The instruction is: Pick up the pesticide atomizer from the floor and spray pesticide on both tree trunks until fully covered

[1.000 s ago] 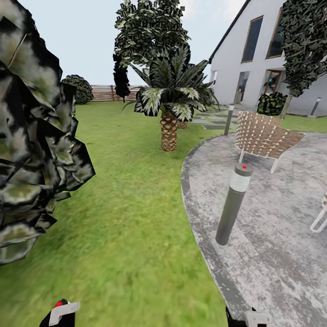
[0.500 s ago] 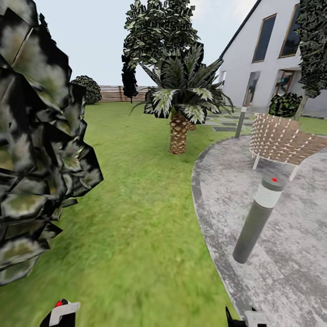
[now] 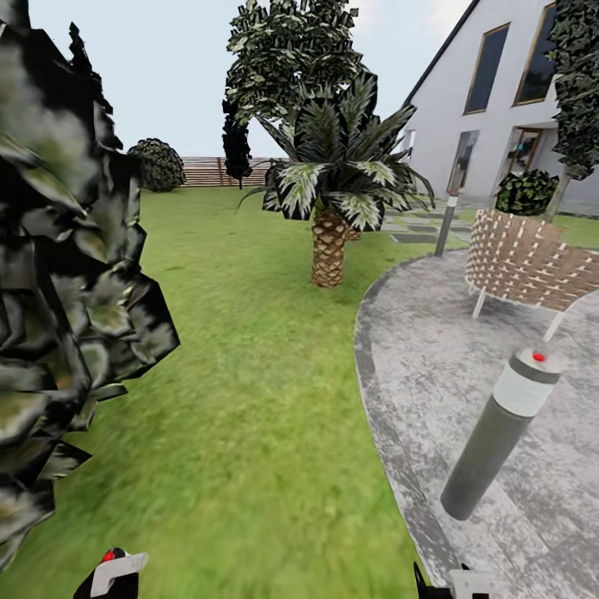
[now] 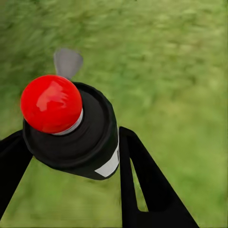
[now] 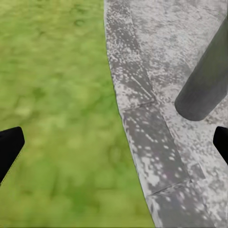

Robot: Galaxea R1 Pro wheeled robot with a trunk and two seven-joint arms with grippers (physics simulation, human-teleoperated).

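Left gripper [image 4: 71, 156]: we clamp the atomizer [image 4: 71, 128] between both fingers, over lawn [image 3: 249, 374].
Right gripper [image 5: 114, 142]: our fingers are spread, nothing held, above the patio [image 5: 156, 156] kerb.
Lamp [image 3: 499, 433]: stands on patio, near kerb.
Palm [image 3: 333, 191]: on lawn ahead.

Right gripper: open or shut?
Open. The right gripper has its black fingertips at opposite picture edges, with lawn, patio kerb and the lamp post in view between.

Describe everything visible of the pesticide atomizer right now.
The pesticide atomizer is a small dark, plastic-looking bottle with a glossy red round tip on a pale collar and a white label patch. It sits clamped between the left gripper's black fingers, above the green lawn.
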